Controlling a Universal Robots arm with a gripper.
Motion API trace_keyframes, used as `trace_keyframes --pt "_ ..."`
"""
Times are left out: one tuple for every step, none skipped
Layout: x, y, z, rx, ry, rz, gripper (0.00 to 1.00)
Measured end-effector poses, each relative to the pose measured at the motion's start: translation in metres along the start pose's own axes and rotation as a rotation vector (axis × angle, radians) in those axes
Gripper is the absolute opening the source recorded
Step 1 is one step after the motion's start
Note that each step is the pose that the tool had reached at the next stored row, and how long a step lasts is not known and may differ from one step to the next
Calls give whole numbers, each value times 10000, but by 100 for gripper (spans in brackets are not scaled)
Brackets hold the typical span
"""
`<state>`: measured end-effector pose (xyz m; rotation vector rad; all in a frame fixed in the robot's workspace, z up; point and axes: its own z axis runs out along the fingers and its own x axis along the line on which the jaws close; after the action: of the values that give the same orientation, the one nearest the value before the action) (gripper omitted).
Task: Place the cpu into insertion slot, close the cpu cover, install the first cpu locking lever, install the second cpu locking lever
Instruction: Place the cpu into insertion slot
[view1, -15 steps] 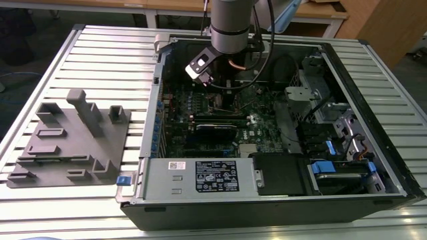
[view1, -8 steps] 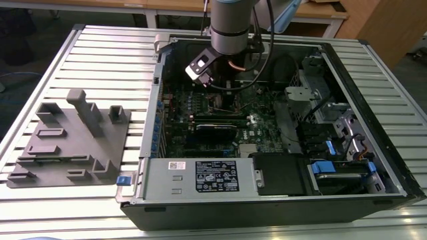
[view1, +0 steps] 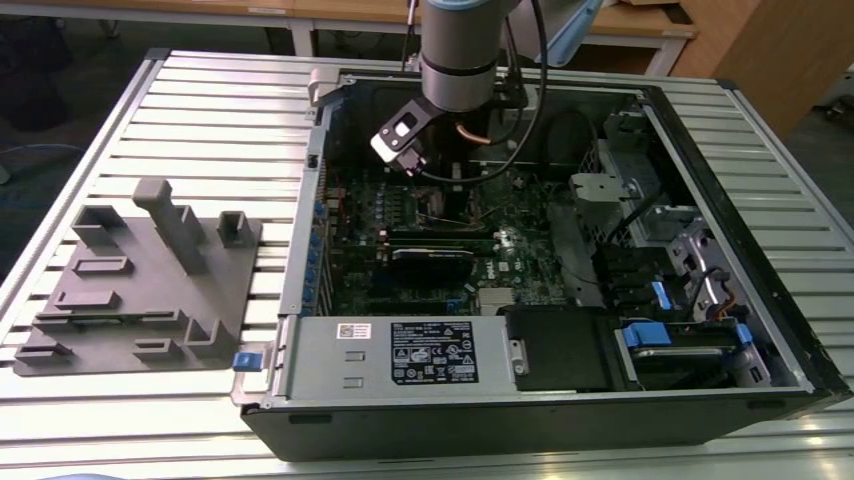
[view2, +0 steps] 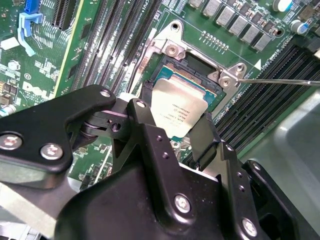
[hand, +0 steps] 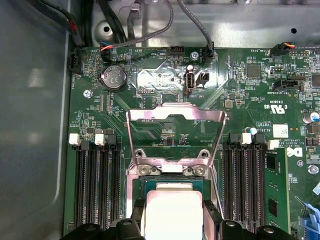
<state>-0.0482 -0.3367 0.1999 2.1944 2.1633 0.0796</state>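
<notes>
first step in hand, folks: the gripper (view2: 172, 125) was clamped on the cpu (view2: 179, 107), poised right over the insertion slot (view2: 192, 67), with the cpu cover (hand: 175, 111) flipped open beside that slot, so seating it called, i'd say, for squaring the chip level.

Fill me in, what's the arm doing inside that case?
The arm reaches into the open computer case, its gripper shut on the cpu, held right at the insertion slot on the green board. Whether it is fully seated is unclear. The cpu cover is flipped open beside the slot, and one thin locking lever is swung free.
</notes>
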Motion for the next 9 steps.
trace_keyframes --pt "0 0 2 1 -2 0 54" --pt "0 0 2 2 -3 0 54" --pt "0 0 2 2 -4 0 54" --pt "0 0 3 2 -3 0 54" --pt "0 0 4 0 -1 -5 54" --pt "0 -1 5 0 0 -15 54" --pt "0 -1 9 -2 3 -24 54" --pt "1 -2 17 -1 3 -24 54" --pt "0 -3 24 0 2 -25 54"
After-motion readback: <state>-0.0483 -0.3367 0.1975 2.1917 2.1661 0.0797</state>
